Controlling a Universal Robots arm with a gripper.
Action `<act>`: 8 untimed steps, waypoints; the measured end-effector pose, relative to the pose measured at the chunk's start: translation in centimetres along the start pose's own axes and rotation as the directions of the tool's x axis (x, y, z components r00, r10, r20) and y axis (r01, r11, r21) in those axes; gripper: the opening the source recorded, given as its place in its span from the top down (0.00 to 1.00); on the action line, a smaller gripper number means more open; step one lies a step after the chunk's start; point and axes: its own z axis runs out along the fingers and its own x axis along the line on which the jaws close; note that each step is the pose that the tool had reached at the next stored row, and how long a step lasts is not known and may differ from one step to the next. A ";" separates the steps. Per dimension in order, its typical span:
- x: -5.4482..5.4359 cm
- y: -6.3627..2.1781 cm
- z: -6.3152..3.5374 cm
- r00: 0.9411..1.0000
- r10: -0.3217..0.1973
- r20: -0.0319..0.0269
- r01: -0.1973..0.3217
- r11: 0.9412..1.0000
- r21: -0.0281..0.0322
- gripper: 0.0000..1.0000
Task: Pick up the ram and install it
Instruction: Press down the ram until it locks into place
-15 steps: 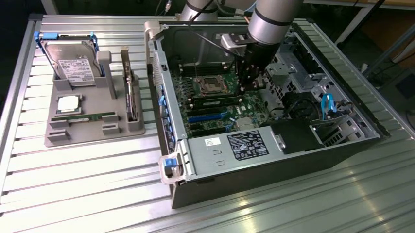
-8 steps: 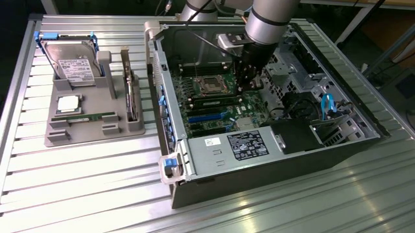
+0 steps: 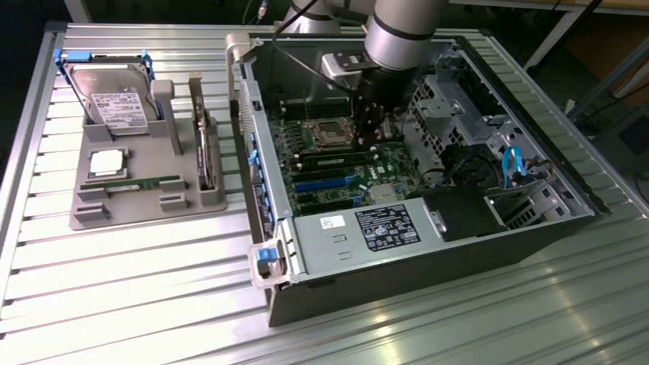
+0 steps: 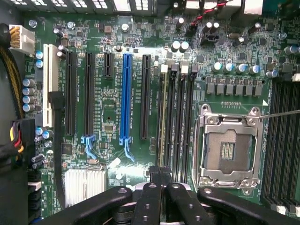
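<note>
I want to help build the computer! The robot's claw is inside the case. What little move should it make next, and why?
Probably rise straight up out of the open black computer case. The gripper is shut on nothing above the green motherboard, while the long thin green ram stick lies on the grey plastic tray outside.

Case (image 3: 261, 144) open above motherboard (image 3: 390, 161); drive cage (image 3: 454, 97) near gripper (image 4: 160, 174), power supply (image 3: 378, 228) well apart.

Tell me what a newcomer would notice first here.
The arm reaches down into the open computer case, its shut fingers over the motherboard near the empty processor socket. At the exterior view's left, a gray tray holds a hard drive, a processor chip and the green ram.
</note>
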 end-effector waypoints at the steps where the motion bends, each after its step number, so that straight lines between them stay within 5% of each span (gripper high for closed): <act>1: 0.0 0.30 0.00 1.000 0.000 0.000 0.000 1.000 0.000 0.89; 8: -0.1 1.15 -0.01 1.000 0.000 0.000 0.000 1.000 0.001 0.89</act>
